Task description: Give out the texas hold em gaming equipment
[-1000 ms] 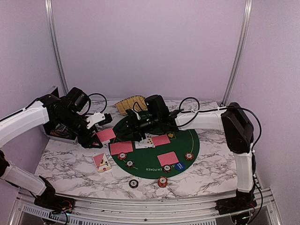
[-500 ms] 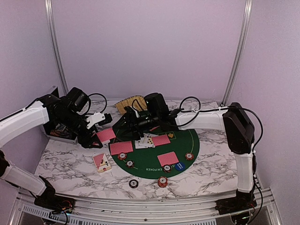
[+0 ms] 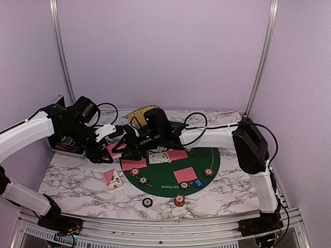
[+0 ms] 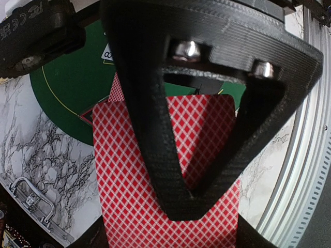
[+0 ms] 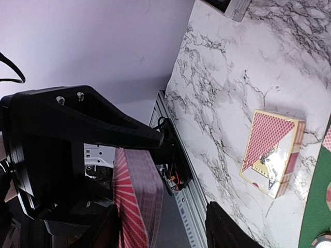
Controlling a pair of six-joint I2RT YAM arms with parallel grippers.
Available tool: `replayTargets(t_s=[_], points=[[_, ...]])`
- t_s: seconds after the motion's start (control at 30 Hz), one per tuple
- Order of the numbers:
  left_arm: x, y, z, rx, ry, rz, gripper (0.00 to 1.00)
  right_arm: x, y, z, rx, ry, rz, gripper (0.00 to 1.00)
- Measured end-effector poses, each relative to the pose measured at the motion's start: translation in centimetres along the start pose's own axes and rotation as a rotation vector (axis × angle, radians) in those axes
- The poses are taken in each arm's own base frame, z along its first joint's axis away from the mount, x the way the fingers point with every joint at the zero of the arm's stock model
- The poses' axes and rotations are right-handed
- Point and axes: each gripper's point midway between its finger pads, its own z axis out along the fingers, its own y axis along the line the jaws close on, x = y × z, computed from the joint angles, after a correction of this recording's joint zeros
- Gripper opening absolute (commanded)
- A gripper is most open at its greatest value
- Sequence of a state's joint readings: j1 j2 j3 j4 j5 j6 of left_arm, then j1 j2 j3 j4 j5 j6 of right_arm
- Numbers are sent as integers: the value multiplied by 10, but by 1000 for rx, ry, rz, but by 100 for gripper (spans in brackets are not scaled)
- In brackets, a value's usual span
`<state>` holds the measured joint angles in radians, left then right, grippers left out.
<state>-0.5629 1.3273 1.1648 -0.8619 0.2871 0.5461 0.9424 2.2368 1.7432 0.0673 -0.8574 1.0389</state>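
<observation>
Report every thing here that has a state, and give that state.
left gripper: shut on deck
deck: held off the table, backs showing
right gripper: open, fingers either side of deck
face-up cards: face up on mat
near card: face down on mat
card box: lying flat beside mat

The surface [image 3: 227,191] is smooth, marble-look white with grey veins and a slight sheen, and the round mat [image 3: 209,155] on it is matt green cloth. The left pincer's fingers [image 4: 139,129] are matt black plastic, finely ridged in layers, with shiny metal screws [image 4: 186,50]. The red-latticed cards [image 4: 129,170] are smooth paper, the near rail [image 4: 305,170] ribbed bare metal, and the card box [image 5: 271,155] glossy.
</observation>
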Motion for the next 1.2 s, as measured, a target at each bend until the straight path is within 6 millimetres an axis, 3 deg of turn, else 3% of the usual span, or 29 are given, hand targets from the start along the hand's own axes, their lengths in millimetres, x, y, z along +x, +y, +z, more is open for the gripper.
replayTargets(t_s=[0.2, 0.43, 0.77, 1.0, 1.2], points=[[0, 0, 0, 0, 0, 0, 0, -6, -3, -8, 2, -12, -12, 41], [0, 0, 0, 0, 0, 0, 0, -11, 1, -25, 4, -31, -27, 20], [1, 1, 0, -8, 6, 0, 0, -10, 3, -36, -19, -35, 11, 0], [3, 4, 0, -23, 15, 6, 0, -15, 8, -53, -41, -59, 35, 0], [4, 7, 0, -41, 26, 14, 0, -19, -1, -79, -25, -96, 67, 0]])
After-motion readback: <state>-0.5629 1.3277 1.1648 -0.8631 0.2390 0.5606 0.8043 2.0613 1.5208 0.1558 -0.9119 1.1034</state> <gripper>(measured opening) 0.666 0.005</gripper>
